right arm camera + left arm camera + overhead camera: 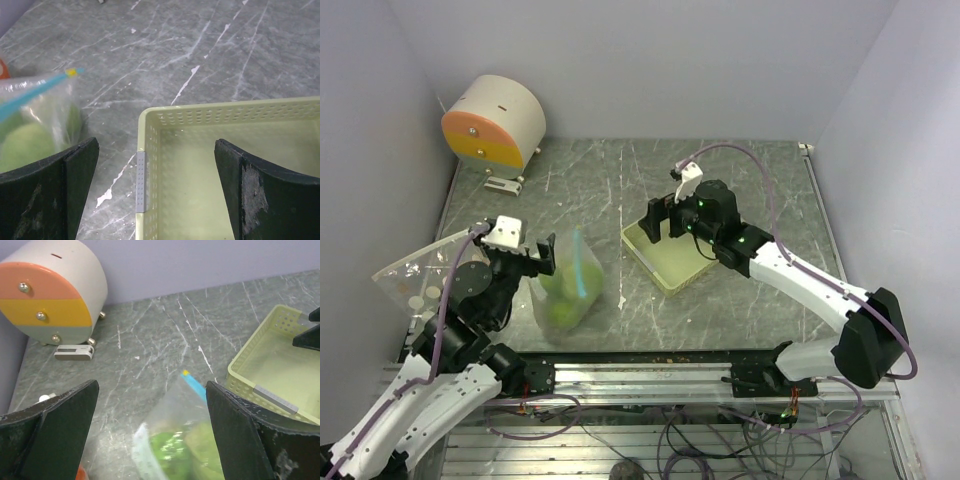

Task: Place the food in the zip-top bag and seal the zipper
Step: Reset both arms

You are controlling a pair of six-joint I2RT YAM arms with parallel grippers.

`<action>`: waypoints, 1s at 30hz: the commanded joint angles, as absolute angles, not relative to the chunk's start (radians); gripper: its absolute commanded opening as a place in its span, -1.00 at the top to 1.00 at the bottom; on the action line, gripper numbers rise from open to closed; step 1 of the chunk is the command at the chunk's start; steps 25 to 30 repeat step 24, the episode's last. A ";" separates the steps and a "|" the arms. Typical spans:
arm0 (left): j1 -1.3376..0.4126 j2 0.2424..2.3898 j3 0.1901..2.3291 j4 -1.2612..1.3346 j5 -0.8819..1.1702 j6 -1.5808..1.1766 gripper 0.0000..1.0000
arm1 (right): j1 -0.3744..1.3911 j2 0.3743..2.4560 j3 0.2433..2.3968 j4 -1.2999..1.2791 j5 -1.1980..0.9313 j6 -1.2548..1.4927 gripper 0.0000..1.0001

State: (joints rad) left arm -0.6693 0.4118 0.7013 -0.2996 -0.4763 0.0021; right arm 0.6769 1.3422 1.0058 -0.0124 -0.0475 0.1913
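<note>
Round green food (558, 303), glossy, bunched low inside clear bag (588, 292) with blue zipper strip, on bench (750, 180). Left fingers (65, 425) spread wide around bag top, grasping nothing. Right fingers (65, 185) likewise released over yellow-green basket (200, 107).

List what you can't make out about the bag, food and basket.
1. Zipper: open or sealed; too small in top view, cut off by right-hand finger in left wrist view.
2. Food: count; green pieces overlap behind crinkled bag plastic, every view.
3. Basket: far end; right pincer covers it in top view, frame edge cuts it in right wrist view.
</note>
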 commanded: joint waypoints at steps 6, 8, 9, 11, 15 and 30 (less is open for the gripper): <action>-0.668 0.470 0.756 -0.351 -0.415 -0.109 -0.99 | 0.670 1.340 0.983 -0.068 0.078 0.268 -1.00; -0.669 0.466 0.744 -0.341 -0.409 -0.115 -0.99 | 0.670 1.332 0.976 -0.081 0.098 0.270 -1.00; -0.669 0.464 0.739 -0.335 -0.406 -0.119 -0.99 | 0.670 1.327 0.975 -0.089 0.104 0.270 -1.00; -0.668 0.463 0.731 -0.327 -0.399 -0.122 -0.99 | 0.671 1.317 0.972 -0.098 0.115 0.270 -1.00; -0.668 0.471 0.727 -0.319 -0.393 -0.124 -0.99 | 0.671 1.300 0.962 -0.110 0.141 0.270 -1.00; -0.669 0.482 0.727 -0.319 -0.389 -0.129 -0.99 | 0.670 1.281 0.949 -0.115 0.186 0.267 -1.00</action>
